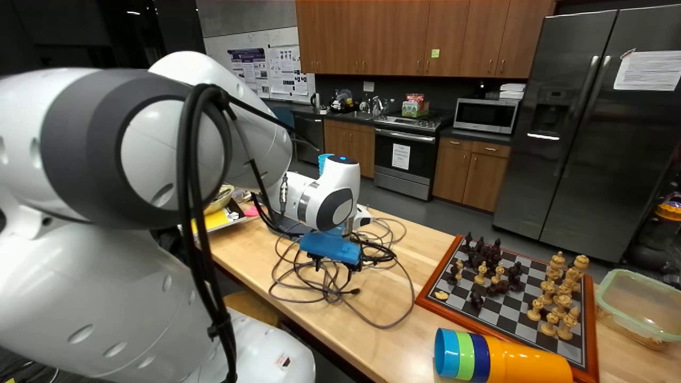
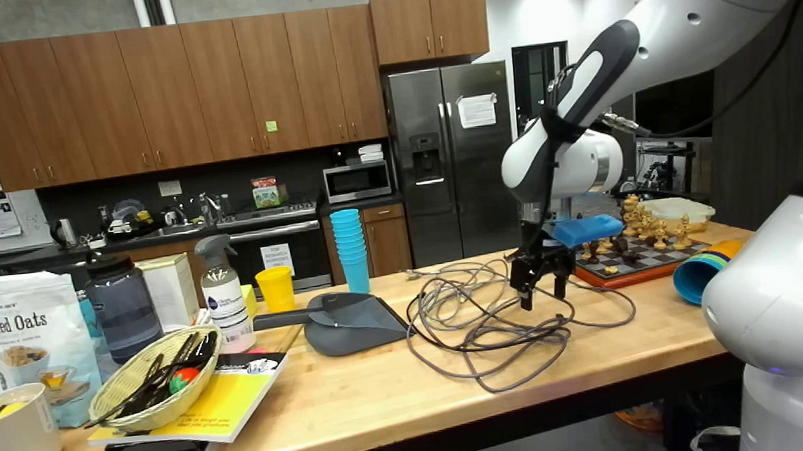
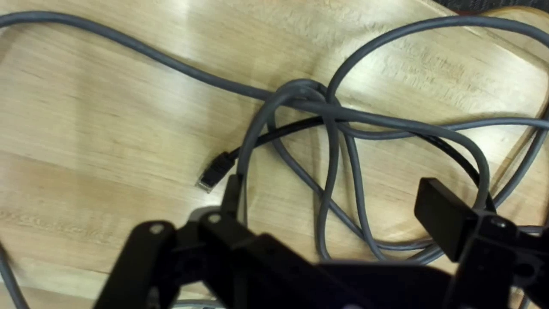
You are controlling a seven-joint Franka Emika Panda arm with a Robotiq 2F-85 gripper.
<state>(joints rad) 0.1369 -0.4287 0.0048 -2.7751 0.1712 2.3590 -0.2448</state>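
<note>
A refrigerator [image 1: 580,133], a microwave [image 1: 485,115] and an oven [image 1: 420,159] with a research-purposes notice [image 1: 400,156] mark this as a lab kitchen.

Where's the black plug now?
In the wrist view, the plug, which ends the black cable, lies left of centre, near a fingertip of the open gripper.
</note>
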